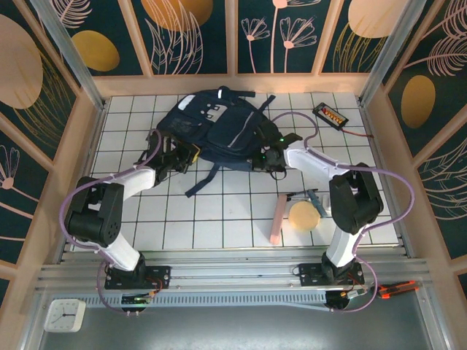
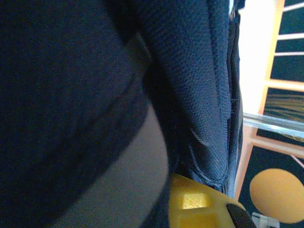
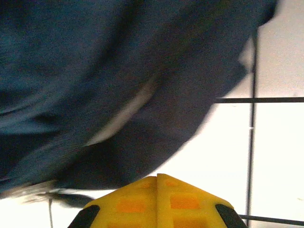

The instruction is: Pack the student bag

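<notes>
The student bag (image 1: 215, 127), a big dark navy backpack with pale patches, lies flat at the back middle of the tiled table. My left gripper (image 1: 188, 154) is at the bag's lower left edge. In the left wrist view navy fabric (image 2: 190, 95) and a grey strap (image 2: 128, 180) press against one yellow finger (image 2: 197, 202) and cover the other; the jaws are shut on the bag's fabric. My right gripper (image 1: 264, 157) sits at the bag's lower right edge. Its yellow fingers (image 3: 157, 183) meet tip to tip with nothing between them, just short of the blurred bag (image 3: 109, 80).
A long pink item (image 1: 277, 217), a round tan item (image 1: 303, 216) and a grey-blue pen-like item (image 1: 315, 200) lie on the tiles near the right arm. A black device with orange marks (image 1: 330, 114) sits at the back right. Wooden walls ring the table.
</notes>
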